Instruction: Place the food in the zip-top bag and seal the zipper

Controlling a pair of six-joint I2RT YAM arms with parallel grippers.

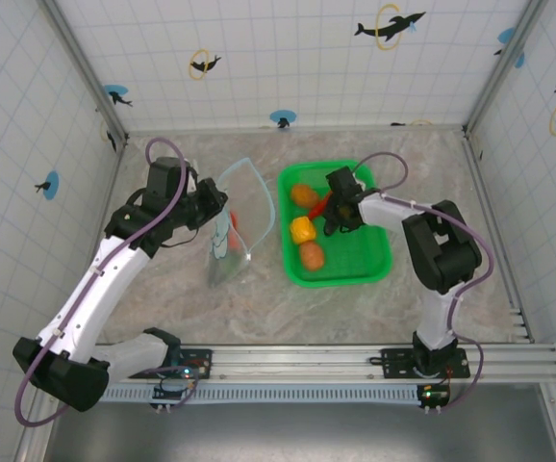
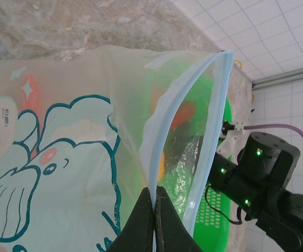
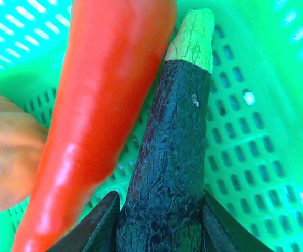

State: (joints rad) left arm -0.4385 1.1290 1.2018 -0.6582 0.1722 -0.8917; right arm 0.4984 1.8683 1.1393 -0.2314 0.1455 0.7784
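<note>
Presently the zip-top bag (image 1: 230,241), a flat pouch of clear, crinkly film printed with a pale blue cartoon elephant, is held up by its rim over the marbled table (image 1: 182,298), just left of the green plastic basket (image 1: 360,271). The rim is pinched by the left gripper (image 2: 154,210), whose dark tapered fingers are pressed together on the film at one end of the zipper (image 2: 218,115), a thin light blue strip. The mouth is seen gaping in a long lens shape. A red-orange blur is made out through the film, but whether it lies inside cannot be told.

Inside the lattice-walled basket, the right gripper (image 3: 162,233) is closing around the dark eggplant (image 3: 172,152), with a black finger set against each flank of its wrinkled, matte skin. Its pale green stem cap is pointed away from the wrist. A glossy, tapering red pepper (image 3: 99,105) is laid touching the eggplant's side, and a rounded orange piece (image 3: 4,157) is nestled against the pepper. A lumpy yellow piece (image 1: 302,229) and an orange ball (image 1: 311,255) are seen nearer the arms.
</note>
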